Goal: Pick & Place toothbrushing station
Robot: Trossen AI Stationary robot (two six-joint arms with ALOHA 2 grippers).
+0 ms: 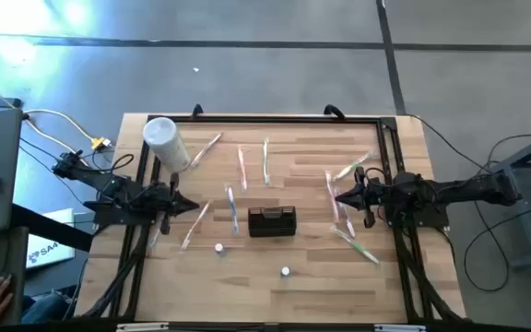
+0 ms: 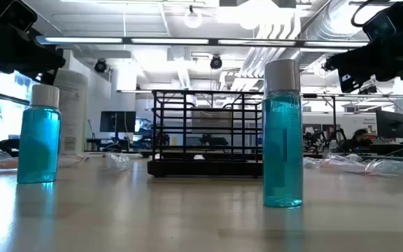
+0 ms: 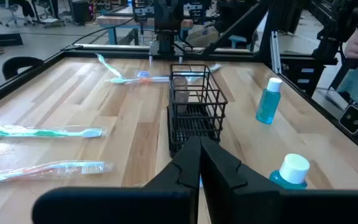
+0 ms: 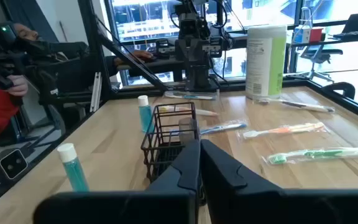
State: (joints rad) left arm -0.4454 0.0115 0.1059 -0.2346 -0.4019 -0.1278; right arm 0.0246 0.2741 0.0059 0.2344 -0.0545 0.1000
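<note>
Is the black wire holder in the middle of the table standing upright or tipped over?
Upright. The holder rests flat on its base, its bars vertical and open top upward.

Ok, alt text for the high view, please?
Top-down view of a wooden table with a black holder box at centre, wrapped toothbrushes scattered around it and a white canister at the back left. The left end effector and right end effector, both shut, flank the box.

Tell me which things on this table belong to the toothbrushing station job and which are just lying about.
Belongs to the job:
- black wire holder
- wrapped toothbrushes
- blue mouthwash bottles

Lying about:
- white wipes canister
- cables beside the table
</note>
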